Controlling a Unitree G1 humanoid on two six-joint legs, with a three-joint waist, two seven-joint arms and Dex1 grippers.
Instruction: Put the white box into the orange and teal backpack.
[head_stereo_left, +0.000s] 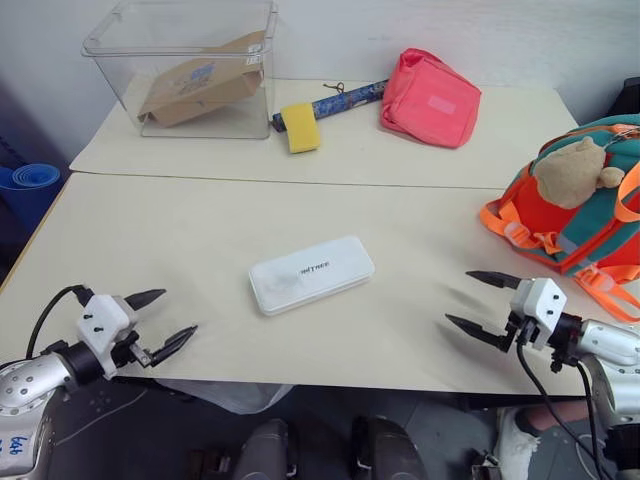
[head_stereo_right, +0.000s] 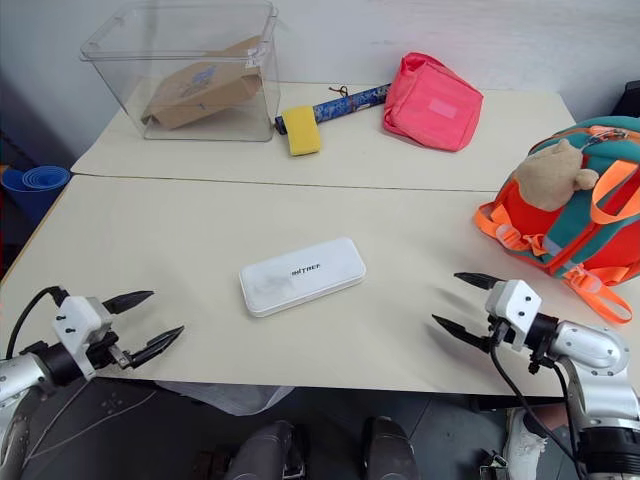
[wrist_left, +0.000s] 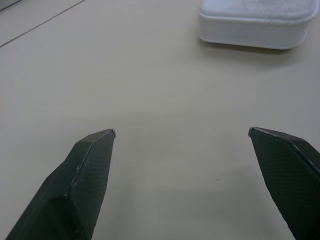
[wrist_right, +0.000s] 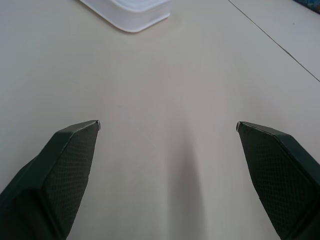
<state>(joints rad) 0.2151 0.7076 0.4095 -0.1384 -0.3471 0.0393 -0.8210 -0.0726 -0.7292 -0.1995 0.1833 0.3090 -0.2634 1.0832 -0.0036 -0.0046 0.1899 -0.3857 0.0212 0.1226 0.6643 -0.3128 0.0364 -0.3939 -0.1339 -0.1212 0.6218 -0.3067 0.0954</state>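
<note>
- Head camera, left and right eye together: the white box (head_stereo_left: 311, 274) lies flat near the middle of the near table (head_stereo_left: 200, 230), dark lettering up, touching nothing; the orange and teal backpack (head_stereo_left: 580, 210) stands at three o'clock from it, at the table's right edge, with a tan plush bear (head_stereo_left: 572, 172) on its top; the left gripper (head_stereo_left: 168, 320) hovers at about eight o'clock from the box, fingers spread wide and holding nothing; the right gripper (head_stereo_left: 480, 302) sits at about four o'clock from the box, just below the backpack, fingers likewise spread and empty.
- Same views, far table: a clear plastic bin (head_stereo_left: 185, 65) at eleven o'clock holds a brown paper bag (head_stereo_left: 200, 90); a yellow sponge (head_stereo_left: 300, 127) lies at twelve o'clock, touching a blue stick-like object (head_stereo_left: 340, 100); a pink-red pouch (head_stereo_left: 430, 97) sits at one o'clock.
- Left wrist view: two black fingertips (wrist_left: 85, 170) stand far apart over bare tabletop; the white box shows ahead, well apart from them.
- Right wrist view: both black fingertips (wrist_right: 70, 160) are spread wide above the table; a corner of the white box lies ahead, untouched.
</note>
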